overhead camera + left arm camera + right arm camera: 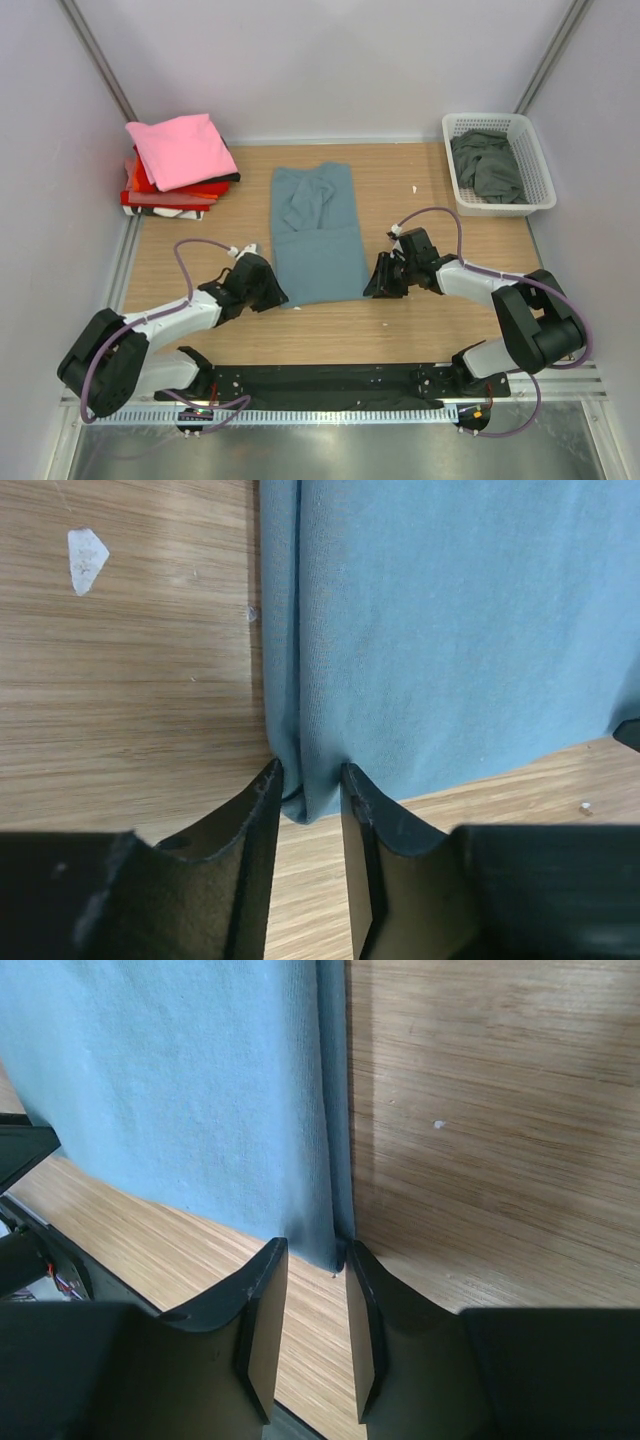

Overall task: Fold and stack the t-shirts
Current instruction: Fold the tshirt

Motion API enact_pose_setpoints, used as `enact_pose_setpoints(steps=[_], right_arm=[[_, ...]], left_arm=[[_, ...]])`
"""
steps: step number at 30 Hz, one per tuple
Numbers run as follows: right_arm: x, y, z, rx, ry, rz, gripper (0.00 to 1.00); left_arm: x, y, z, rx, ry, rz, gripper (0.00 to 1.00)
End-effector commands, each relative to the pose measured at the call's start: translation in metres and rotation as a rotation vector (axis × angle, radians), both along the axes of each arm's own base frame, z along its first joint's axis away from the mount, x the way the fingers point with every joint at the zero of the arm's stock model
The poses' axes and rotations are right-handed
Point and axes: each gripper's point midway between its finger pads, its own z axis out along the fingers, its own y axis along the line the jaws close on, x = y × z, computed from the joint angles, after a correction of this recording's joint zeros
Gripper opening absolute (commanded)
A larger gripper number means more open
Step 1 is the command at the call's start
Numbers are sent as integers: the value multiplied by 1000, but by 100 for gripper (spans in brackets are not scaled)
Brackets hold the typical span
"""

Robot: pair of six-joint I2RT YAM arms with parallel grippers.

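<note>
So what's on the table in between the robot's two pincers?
The near edge of the blue t-shirt lies between the left pincer and the right pincer, one at each near corner. The top view shows it.

White basket (505, 209) sits on wooden table's (400, 170) far-right corner.

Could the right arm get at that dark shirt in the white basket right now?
Probably yes: the basket is open-topped on the right arm's side, the dark shirt lies uncovered, nothing stands between.
</note>
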Motion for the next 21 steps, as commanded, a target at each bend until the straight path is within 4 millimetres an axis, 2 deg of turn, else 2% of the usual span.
enact_pose_setpoints(steps=[1,3,4,5,6,12,18,19,21], right_arm=[[4,2,0,7,-19,1,35],[4,2,0,9,-21,0,21],[4,2,1,11,-24,2,14],[3,2,1,10,-20,-2,2],[3,2,2,12,-25,-1,1],[0,2,9,29,-35,-8,1],[-15,-3,31,66,-60,-23,1],[-17,-3,39,80,-81,-28,1],[-24,-5,44,87,-74,-30,1]], left_arm=[[-32,17,-29,58,121,-15,31],[-35,19,-30,55,119,-16,20],[-34,19,-29,54,116,-14,9],[-34,18,-26,45,107,-15,5],[-34,19,-26,45,105,-14,1],[-38,10,-15,-3,115,-43,0],[-48,4,-3,-55,137,-61,0],[-49,1,5,-80,130,-61,0],[-54,0,10,-91,136,-69,0]])
